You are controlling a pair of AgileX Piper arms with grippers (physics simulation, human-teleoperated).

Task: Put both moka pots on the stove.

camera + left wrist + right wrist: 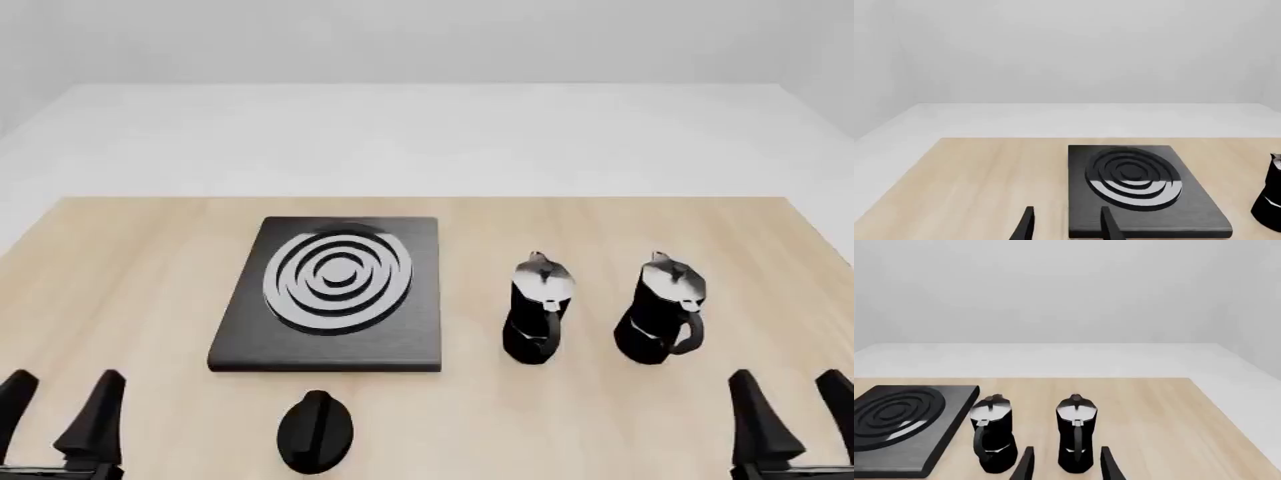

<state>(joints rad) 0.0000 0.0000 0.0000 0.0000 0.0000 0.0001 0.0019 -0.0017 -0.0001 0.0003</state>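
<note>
Two moka pots stand upright on a pale wooden table (134,260), side by side and apart, to the right of the stove (334,295). The left pot (538,310) sits nearer the stove; the right pot (661,310) stands just beyond it, its handle facing the camera. Neither touches the black slab, whose ringed burner (338,273) lies bare. A black oval knob (316,432) rests on the table just in front of the stove. The left gripper (60,410) and right gripper (790,410) hover at the near edge, fingers spread and holding nothing. Only a sliver of one pot, probably the left, shows in the left wrist view.
</note>
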